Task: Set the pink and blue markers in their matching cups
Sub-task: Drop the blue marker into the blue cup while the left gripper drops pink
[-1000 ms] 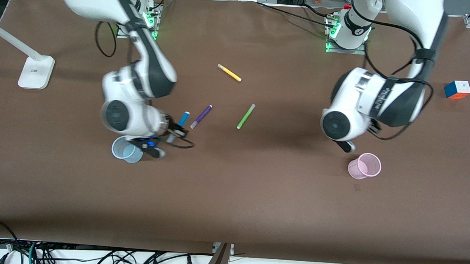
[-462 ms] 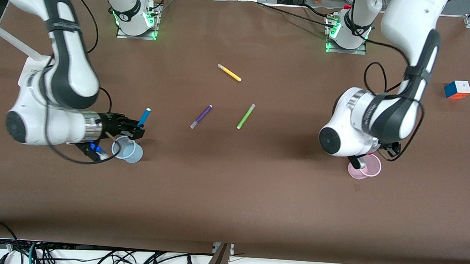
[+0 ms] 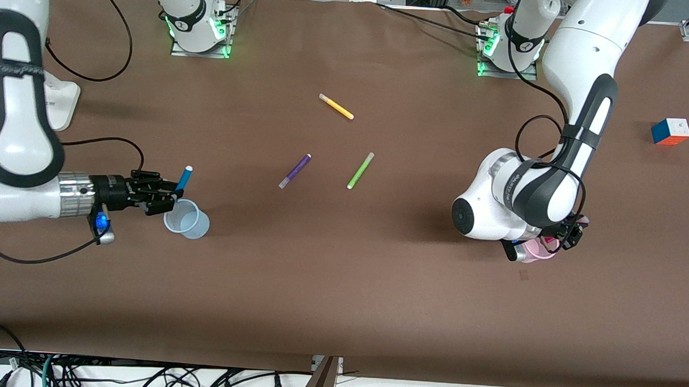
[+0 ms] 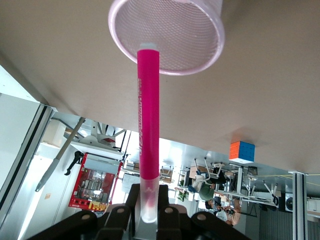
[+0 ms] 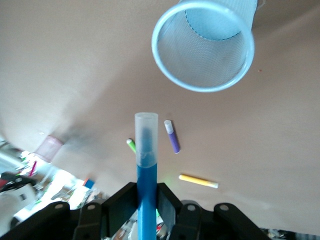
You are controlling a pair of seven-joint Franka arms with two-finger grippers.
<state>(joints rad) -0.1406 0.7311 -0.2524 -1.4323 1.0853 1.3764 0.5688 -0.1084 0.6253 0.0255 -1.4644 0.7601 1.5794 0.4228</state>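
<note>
Both grippers I run grip markers: right gripper (image 3: 167,196) holds blue marker (image 3: 184,177) beside blue cup (image 3: 187,221), risking a miss; left gripper (image 3: 560,238) holds pink marker (image 4: 148,125) over pink cup (image 4: 210,45).

The left arm (image 3: 524,195) hides most of the pink cup (image 3: 537,251).

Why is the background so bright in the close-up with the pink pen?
Left wrist view: the camera looks past the table edge into a lit room, washing it out; the pink marker stays sharp. Front view: even light, with soft shadows under both arms.
</note>
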